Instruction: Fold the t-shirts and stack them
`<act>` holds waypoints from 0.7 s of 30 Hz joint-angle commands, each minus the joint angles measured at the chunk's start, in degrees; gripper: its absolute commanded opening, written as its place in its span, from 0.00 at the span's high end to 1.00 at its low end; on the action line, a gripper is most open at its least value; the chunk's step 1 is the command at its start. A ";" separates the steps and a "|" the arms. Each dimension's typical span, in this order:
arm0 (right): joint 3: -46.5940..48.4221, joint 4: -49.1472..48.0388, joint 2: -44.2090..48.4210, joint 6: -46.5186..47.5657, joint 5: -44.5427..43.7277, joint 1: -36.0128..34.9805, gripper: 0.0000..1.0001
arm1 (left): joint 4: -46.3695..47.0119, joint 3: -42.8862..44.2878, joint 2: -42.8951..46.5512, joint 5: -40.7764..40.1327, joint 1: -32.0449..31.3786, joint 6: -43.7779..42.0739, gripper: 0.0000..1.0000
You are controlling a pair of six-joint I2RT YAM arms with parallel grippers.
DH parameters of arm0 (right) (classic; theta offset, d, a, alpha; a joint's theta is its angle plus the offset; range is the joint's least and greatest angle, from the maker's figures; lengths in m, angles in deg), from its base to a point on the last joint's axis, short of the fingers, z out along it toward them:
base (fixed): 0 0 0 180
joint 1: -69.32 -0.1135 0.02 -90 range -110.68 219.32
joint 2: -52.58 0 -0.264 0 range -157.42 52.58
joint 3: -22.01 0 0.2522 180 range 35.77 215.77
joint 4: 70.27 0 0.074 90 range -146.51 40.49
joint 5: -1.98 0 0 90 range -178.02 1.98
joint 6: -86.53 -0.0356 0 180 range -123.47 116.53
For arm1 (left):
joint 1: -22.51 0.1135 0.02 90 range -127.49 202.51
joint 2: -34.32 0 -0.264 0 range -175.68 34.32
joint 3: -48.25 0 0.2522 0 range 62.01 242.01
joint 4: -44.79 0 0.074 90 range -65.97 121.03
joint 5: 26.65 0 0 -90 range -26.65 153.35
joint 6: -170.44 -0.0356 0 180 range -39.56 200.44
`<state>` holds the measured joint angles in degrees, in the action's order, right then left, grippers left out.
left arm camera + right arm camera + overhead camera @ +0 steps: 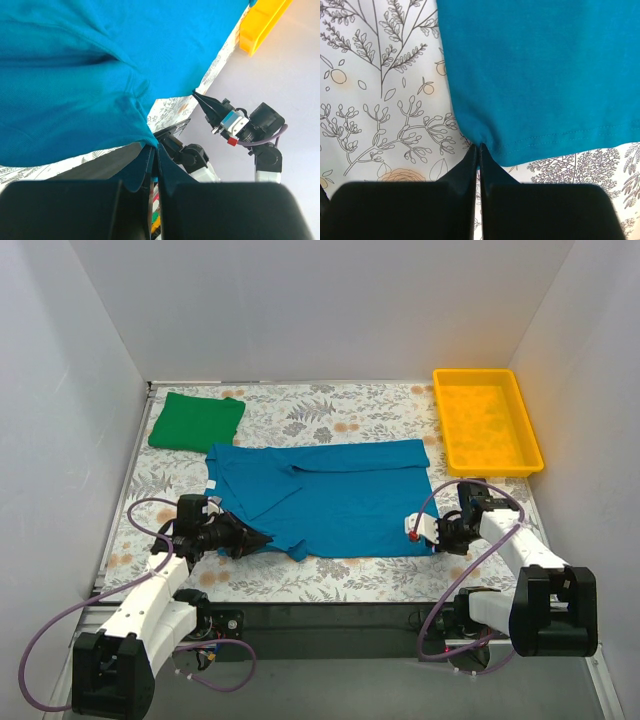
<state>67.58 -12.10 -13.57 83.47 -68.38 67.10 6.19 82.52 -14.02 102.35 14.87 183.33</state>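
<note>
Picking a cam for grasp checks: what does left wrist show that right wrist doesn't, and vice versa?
Left wrist only: the yellow tray, and the right gripper seen from outside, its tip at a corner of the teal shirt.
Right wrist only: the hem stitching close up.
Both: the teal shirt, the floral table cover, and the camera's own fingers shut on a shirt edge; the left gripper pinches the near edge.

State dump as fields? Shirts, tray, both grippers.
blue shirt: spread across mid table, left part folded over itself
green shirt: folded, far left corner
stack: not made; green shirt is not on the blue shirt
yellow tray: far right corner
left gripper: shut on blue shirt, near left corner
right gripper: shut on blue shirt, near right hem corner
</note>
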 commanded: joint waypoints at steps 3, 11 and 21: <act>3.69 0.95 -2.40 -3.18 0.58 0.37 0.99 | 0.14 3.65 -1.14 -0.07 -0.18 -0.32 1.00; 10.10 0.95 -5.21 -7.65 4.53 1.60 0.99 | -0.56 9.27 -4.13 -0.68 -0.18 -1.99 1.00; 17.66 0.60 -9.26 -13.89 8.48 5.38 0.99 | -2.23 14.90 -7.12 -1.04 -0.01 -5.77 1.00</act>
<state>82.62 -11.64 -21.70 72.34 -62.89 72.19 5.32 95.00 -20.56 101.37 14.89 179.88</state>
